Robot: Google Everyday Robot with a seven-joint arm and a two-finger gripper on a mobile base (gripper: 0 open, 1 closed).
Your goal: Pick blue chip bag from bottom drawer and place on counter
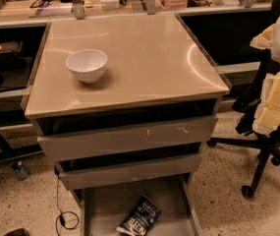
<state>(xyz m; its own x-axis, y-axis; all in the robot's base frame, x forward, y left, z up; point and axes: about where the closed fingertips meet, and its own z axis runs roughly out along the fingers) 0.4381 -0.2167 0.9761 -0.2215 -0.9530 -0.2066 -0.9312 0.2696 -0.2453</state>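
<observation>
Cabinet with three drawers: the bottom drawer (105,205) is pulled out towards the near side, and the blue chip bag (139,217) lies tilted on its floor, right of centre at the near edge of view. The counter (149,43) above carries one white bowl (87,65) on its left half, with a cluttered desk (46,6) beyond on the far side. The gripper (277,100) hangs at the right edge over an office chair (262,151), well apart from the bag; it is fully open.

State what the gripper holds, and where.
Nothing: the open gripper is at the right edge of view. The crinkled dark-blue foil chip bag lies unheld in the grey metal bottom drawer.
</observation>
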